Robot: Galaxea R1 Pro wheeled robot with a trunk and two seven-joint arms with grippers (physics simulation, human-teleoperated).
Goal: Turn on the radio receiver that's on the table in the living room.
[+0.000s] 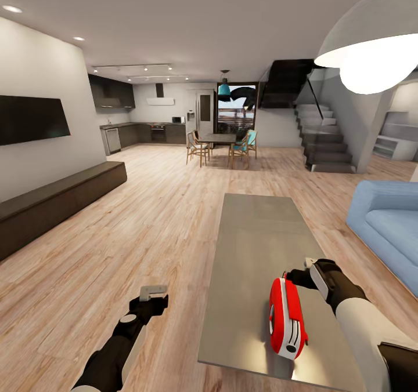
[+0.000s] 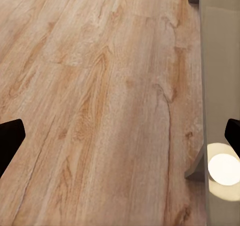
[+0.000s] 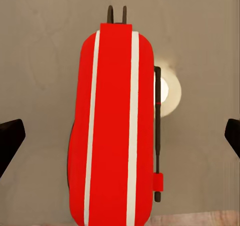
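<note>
Head view shows the right gripper spread open just beside the radio receiver, which sits near the table's close end. The left gripper is open too, over the wood floor beside the table.

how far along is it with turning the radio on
Done: the robot is at the coffee table, and the red radio receiver stands near its close end. In hand: the right tool is beside the radio with fingers spread, not gripping. The left tool hangs over the wood floor. Left: pressing the switch; nothing shows the radio on.
</note>
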